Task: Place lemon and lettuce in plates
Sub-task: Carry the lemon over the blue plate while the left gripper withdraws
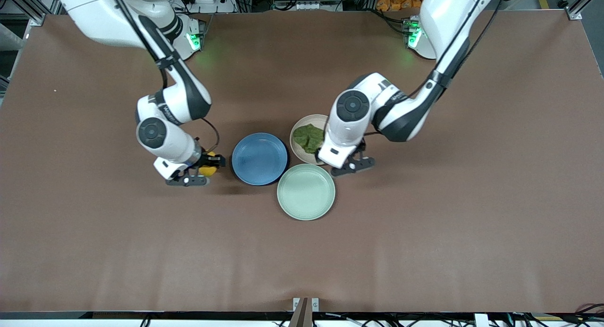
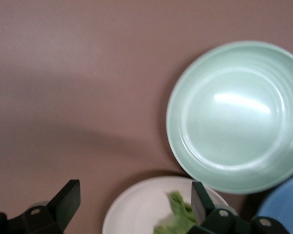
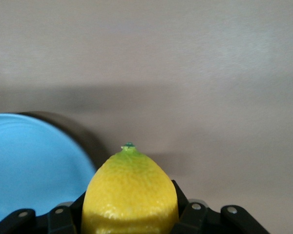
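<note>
The right pincer (image 3: pixel 129 222) is clamped on the small yellow oval lemon (image 3: pixel 130 195), just beside the round blue plate (image 1: pixel 259 158). The left pincer (image 2: pixel 132 204) hangs with jaws wide apart over the pale beige plate (image 1: pixel 303 131) beside the blue one, the arm partly hiding the wrinkly dark green lettuce leaf (image 1: pixel 309 137) on it.

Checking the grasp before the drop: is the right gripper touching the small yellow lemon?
Touching. The right wrist view shows the right gripper with fingers pressed against both sides of the small yellow lemon.
</note>
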Robot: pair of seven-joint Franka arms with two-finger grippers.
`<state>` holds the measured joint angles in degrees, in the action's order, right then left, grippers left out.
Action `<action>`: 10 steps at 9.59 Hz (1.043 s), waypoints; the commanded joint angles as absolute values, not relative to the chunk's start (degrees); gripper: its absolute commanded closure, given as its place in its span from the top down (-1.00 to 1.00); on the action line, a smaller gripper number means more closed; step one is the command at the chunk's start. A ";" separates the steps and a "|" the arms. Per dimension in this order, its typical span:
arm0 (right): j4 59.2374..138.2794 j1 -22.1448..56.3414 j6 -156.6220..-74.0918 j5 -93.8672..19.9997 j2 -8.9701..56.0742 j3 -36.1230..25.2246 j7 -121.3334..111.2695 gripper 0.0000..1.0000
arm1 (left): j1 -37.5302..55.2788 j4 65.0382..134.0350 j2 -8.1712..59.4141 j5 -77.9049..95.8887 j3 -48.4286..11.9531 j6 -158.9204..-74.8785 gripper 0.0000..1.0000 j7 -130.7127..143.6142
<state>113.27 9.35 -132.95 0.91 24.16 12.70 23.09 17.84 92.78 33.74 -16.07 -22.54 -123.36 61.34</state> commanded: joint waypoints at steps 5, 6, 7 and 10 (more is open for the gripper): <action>109.51 18.10 -131.66 0.97 25.48 12.66 33.91 -0.25 | 12.93 92.64 27.08 -17.67 -19.42 -119.12 1.00 52.31; 109.16 19.06 -132.44 0.97 26.36 12.66 34.88 -0.25 | 11.35 92.72 25.85 -17.58 -19.42 -117.61 1.00 49.34; 109.16 19.42 -134.02 0.97 27.15 12.66 35.33 -0.25 | 8.21 93.86 24.19 -17.58 -20.21 -116.90 1.00 47.48; 109.16 21.53 -139.47 1.66 30.58 12.57 34.81 -0.18 | 4.83 97.45 19.89 -16.35 -21.02 -110.92 1.00 38.80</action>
